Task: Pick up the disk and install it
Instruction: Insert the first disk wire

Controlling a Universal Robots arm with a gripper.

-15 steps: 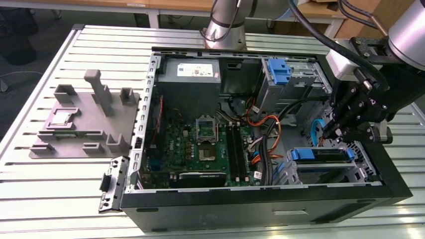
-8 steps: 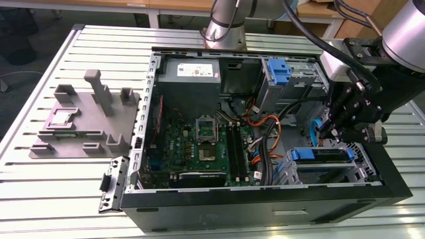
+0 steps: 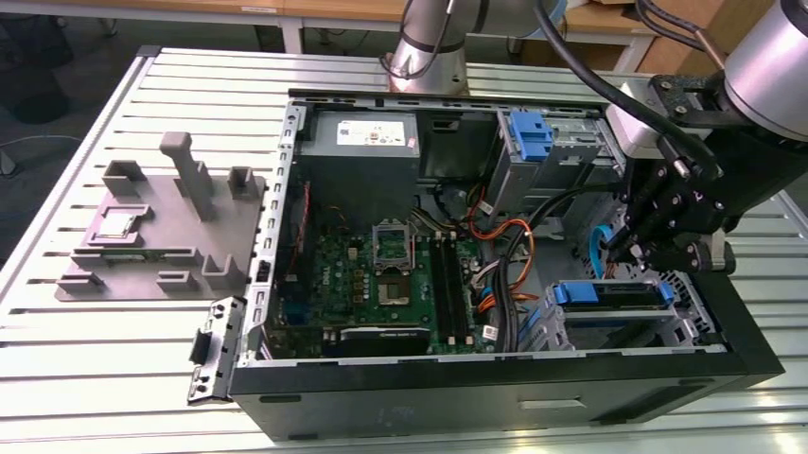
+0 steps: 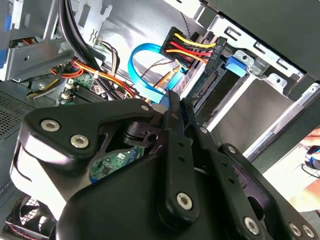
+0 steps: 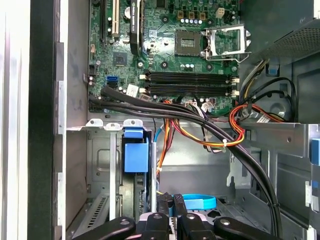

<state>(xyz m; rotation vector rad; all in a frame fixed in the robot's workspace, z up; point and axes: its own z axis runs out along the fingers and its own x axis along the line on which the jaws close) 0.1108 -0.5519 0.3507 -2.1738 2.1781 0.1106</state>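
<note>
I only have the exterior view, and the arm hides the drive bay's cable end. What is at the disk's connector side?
Observer: In the second wrist view, red, yellow and black wires run to a black plug beside the disk.
Operator: Any other cable there?
Observer: A blue flat cable loops just beyond the gripper.
Operator: And the bay?
Observer: In the first wrist view, the disk's blue tab stands inside the metal cage.

Exterior looks down; wrist views inside case (image 3: 505, 397).
</note>
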